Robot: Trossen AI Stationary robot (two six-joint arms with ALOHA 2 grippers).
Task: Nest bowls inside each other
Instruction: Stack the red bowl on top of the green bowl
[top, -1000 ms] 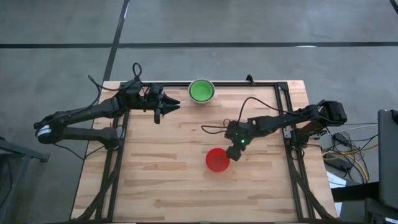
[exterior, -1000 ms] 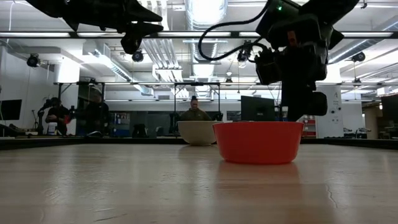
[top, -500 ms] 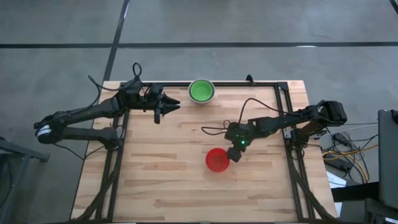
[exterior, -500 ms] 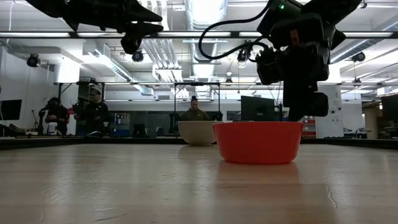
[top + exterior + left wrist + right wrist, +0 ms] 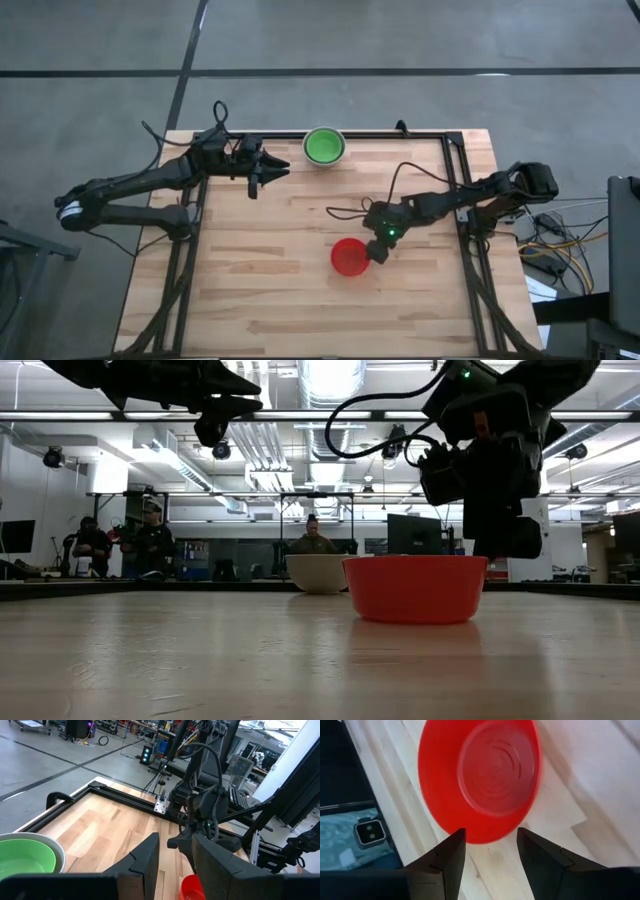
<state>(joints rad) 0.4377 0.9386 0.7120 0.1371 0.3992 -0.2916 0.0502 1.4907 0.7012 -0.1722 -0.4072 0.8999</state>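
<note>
We see the right gripper (image 5: 377,250) low over the table (image 5: 280,290), just beside the rim of the red bowl (image 5: 349,257) on the side facing the right arm's base. Its two dark fingers (image 5: 447,857) stand wide apart, and in the right wrist view the near edge of the red bowl shows in the gap between them, so they straddle the rim without closing on it; we see nothing held. In the low view the gripper (image 5: 500,530) hangs down just behind the bowl's (image 5: 415,588) right side, and the bowl sits flat and upright on the wood. Farther out, near the table's far edge, we find a green bowl (image 5: 323,145) resting inside a pale outer bowl (image 5: 338,155); from above only the green inside and a light rim show, and in the low view we see just the pale wall (image 5: 317,573), so we cannot tell how many bowls that stack holds. The left gripper (image 5: 275,172) hovers above the table well apart from the red bowl, near the green one and to its left, with its fingers (image 5: 145,857) partly open and empty. In the room beyond the table we make out a few people (image 5: 150,545) at distant benches.
</note>
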